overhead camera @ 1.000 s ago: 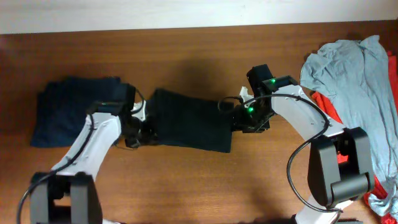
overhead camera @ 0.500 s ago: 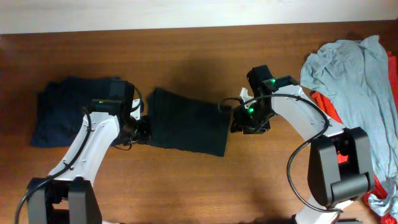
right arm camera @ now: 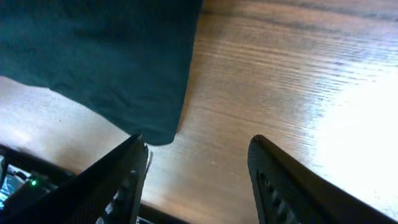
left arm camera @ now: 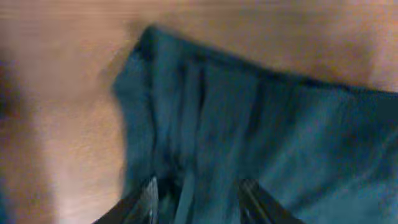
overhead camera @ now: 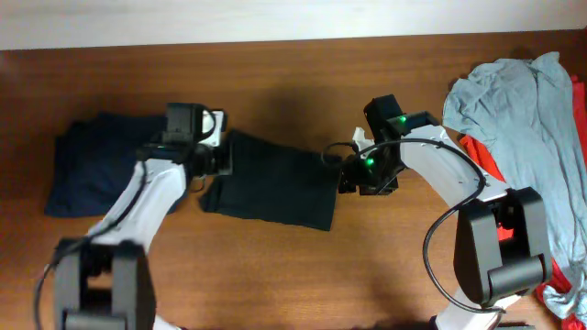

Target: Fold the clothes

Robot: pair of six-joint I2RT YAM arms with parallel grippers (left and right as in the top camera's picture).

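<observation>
A black shirt (overhead camera: 275, 183) lies folded into a rectangle at the table's centre. My left gripper (overhead camera: 215, 160) hangs over its far left edge. In the left wrist view its fingers (left arm camera: 149, 199) stand apart with the blurred dark cloth (left arm camera: 280, 124) under and between them. My right gripper (overhead camera: 353, 174) is at the shirt's right edge. In the right wrist view it (right arm camera: 199, 180) is open and empty over bare wood, with the shirt's corner (right arm camera: 93, 56) beside its left finger. No white logo shows.
A folded dark navy shirt (overhead camera: 92, 160) lies at the left. A crumpled grey-blue shirt (overhead camera: 518, 110) lies over red cloth (overhead camera: 486, 156) at the right edge. The brown wooden table (overhead camera: 275, 82) ends at a white strip along the back.
My left gripper has moved from the black shirt's near left corner up to its far left edge. The shirt's left side shifted a little. The right gripper has barely moved.
</observation>
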